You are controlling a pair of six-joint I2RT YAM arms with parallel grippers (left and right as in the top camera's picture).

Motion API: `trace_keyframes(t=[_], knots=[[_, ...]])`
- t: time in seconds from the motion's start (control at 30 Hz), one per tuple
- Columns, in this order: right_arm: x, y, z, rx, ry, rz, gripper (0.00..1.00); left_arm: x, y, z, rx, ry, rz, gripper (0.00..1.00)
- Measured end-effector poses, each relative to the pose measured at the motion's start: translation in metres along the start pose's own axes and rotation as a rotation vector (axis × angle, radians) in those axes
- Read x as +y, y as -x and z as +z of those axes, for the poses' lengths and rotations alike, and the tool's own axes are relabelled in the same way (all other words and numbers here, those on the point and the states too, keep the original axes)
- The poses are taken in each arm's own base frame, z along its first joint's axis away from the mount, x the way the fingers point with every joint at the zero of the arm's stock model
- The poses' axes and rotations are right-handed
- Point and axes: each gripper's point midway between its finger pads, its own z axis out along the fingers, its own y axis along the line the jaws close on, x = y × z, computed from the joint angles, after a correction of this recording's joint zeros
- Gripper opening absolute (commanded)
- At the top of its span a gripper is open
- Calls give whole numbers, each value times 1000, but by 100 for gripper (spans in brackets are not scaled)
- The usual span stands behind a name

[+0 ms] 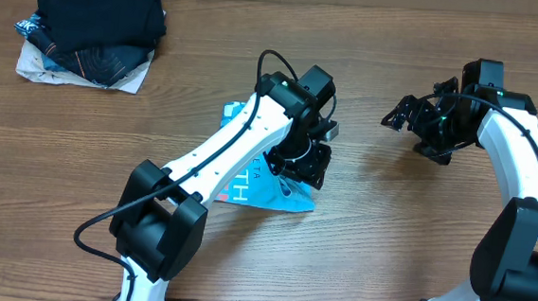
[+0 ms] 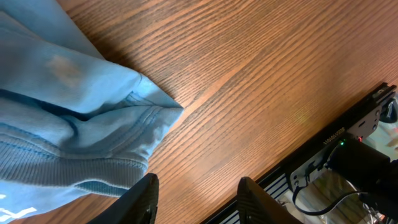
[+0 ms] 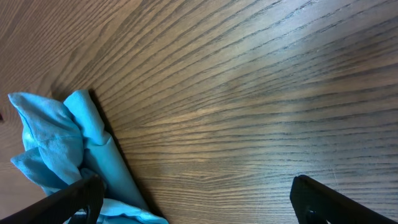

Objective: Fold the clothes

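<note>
A pile of dark garments [image 1: 93, 20] sits on the table [image 1: 415, 227] well apart from the left end effector [image 1: 301, 167], far off to its left and toward the back edge.

The left end effector hangs low over the sky-blue T-shirt [image 1: 270, 196], which lies bunched on the wood directly beneath it and beneath the white forearm of the left arm [image 1: 221, 152]. White lettering [image 1: 241, 188] shows on the cloth just to the left of the end effector. In the left wrist view the left end effector [image 2: 199, 186] has its fingers [image 2: 142, 198] spread, with only bare table [image 2: 249, 74] between them and nothing pinched. The T-shirt [image 2: 62, 124] fills the area to the left of those fingers. A stitched corner of the cloth points out onto the wood just ahead of the left-hand finger. Whether that finger touches the cloth cannot be told.

The right end effector [image 1: 404, 114] is held well to the right of the T-shirt, apart from the left end effector, with open wood between the two. In the right wrist view the right end effector [image 3: 196, 186] is spread wide and holds nothing. A crumpled fold of the T-shirt [image 3: 56, 143] lies by its left-hand finger [image 3: 71, 199], and bare grain lies ahead of the other.
</note>
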Motion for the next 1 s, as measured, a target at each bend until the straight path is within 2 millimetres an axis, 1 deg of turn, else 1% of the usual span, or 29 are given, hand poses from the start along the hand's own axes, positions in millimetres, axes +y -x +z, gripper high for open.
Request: trace_keyframes(t=[0.03,0.1,0.17,0.2,0.23,0.3,0.33,0.43,0.5,0.57,0.63,0.7,0.8,0.9,0.93,0.97,1.0], knots=[[0,0,0,0,0,0,100,2,1,-1,-2,0,-5,46],[0,0,0,0,0,0,100,5,2,-4,-5,-1,-17,56],[0,0,0,-1,0,-1,100,13,6,-11,-18,-3,-40,62],[0,0,0,0,0,0,100,18,10,-16,-34,-6,-54,67],[0,0,0,0,-1,0,100,25,16,-24,-57,-8,-78,75],[0,0,0,0,0,0,100,47,30,-40,-114,-8,-148,80],[0,0,0,0,0,0,100,59,35,-47,-138,-6,-187,85],[0,0,0,-1,0,-1,100,101,51,-69,-227,-6,-305,89],[0,1,0,-2,0,-1,100,123,59,-80,-279,-6,-365,91],[0,1,0,-3,0,-1,100,141,65,-90,-325,-5,-418,92],[0,1,0,-2,0,-1,100,151,69,-94,-349,-10,-458,92],[0,0,0,-2,0,-1,100,156,72,-92,-349,-30,-487,91],[0,1,0,-3,1,-1,100,159,79,-78,-326,-83,-506,90],[0,1,0,-2,0,-1,100,161,88,-54,-278,-154,-527,87],[0,0,0,-2,0,0,100,161,88,-50,-271,-162,-529,87],[0,0,0,0,0,0,100,162,91,-38,-248,-189,-536,87],[0,0,0,1,0,1,100,163,92,-32,-234,-201,-542,87]])
